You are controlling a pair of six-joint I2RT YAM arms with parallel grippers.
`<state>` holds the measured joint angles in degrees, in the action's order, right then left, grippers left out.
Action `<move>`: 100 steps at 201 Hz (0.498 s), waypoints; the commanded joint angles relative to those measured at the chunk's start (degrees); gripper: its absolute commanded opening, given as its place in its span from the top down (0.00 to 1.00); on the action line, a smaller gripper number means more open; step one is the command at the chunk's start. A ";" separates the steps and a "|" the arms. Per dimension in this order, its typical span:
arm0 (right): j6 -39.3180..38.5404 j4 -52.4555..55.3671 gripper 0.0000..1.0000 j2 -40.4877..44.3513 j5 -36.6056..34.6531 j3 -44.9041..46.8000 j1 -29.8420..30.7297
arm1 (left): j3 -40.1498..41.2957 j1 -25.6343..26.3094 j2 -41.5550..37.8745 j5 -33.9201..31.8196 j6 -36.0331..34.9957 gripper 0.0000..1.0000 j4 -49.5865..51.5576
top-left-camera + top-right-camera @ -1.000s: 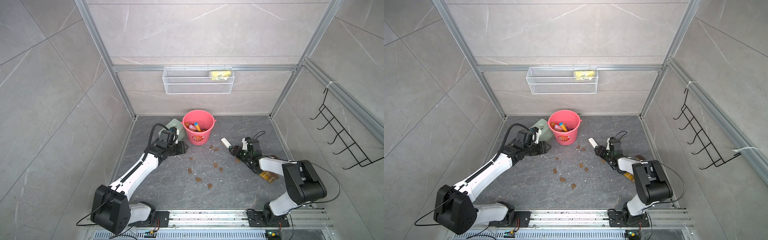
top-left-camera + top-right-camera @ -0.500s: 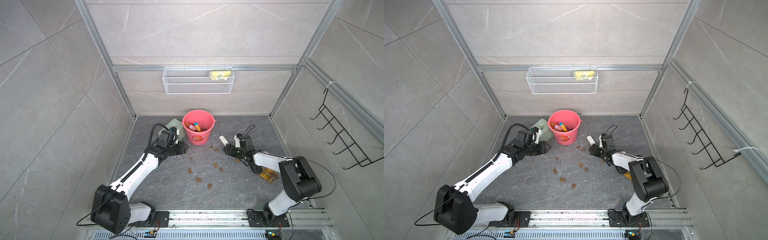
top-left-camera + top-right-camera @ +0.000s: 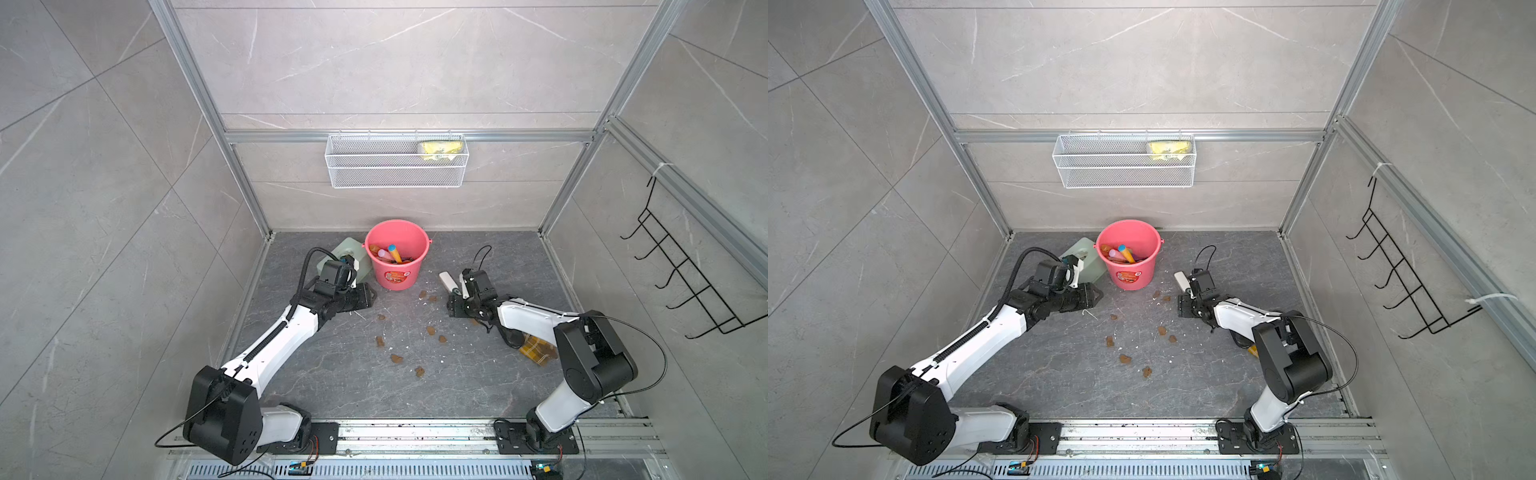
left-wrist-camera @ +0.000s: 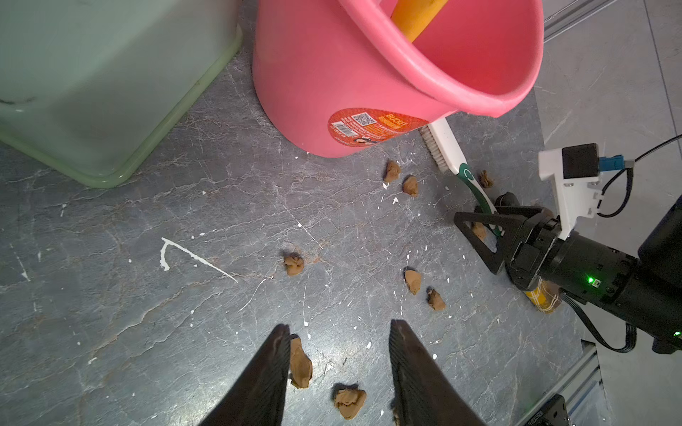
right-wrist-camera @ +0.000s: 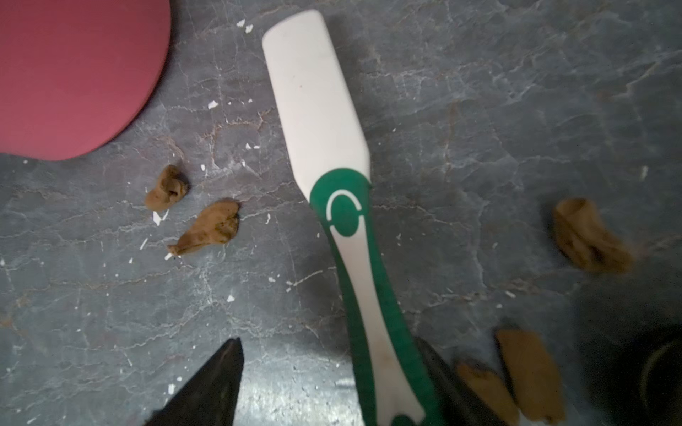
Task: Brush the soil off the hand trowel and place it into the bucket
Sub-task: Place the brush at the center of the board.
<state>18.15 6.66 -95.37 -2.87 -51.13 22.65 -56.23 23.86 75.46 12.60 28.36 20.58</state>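
While your right fingers point(image 3: 453, 301) stand wide apart at centre right in a top view, the green-and-white brush point(image 5: 324, 121) lies on the tabletop point(image 3: 353, 382) between them, touching one finger and not clamped. Your left fingers point(image 3: 371, 298), left of centre, are partly open and hold nothing, near the bucket point(image 3: 409, 272) at upper centre, where orange handles point(image 3: 395, 254) stand inside. Brown soil lumps point(image 3: 431, 331) lie scattered on the tabletop between both arms.
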 commanded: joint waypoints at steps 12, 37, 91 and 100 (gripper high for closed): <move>-2.53 3.97 0.23 -0.89 -6.96 -2.44 2.27 | -0.55 0.05 -0.29 0.66 -0.49 0.52 -0.50; -2.13 4.19 0.23 -0.07 -8.76 -2.59 2.66 | -0.43 0.05 -0.74 0.44 -0.61 0.52 -0.12; -3.12 5.17 0.23 9.13 -7.98 -2.57 2.65 | 0.59 0.05 -2.94 -4.95 -2.22 0.52 0.63; -3.75 5.79 0.23 10.95 -8.50 -2.70 2.64 | 1.23 0.05 -3.79 -7.13 -2.52 0.52 0.30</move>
<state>16.40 10.35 -90.21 -9.82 -52.51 25.17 -56.05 23.86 74.94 10.52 27.94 21.12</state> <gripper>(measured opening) 0.773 0.482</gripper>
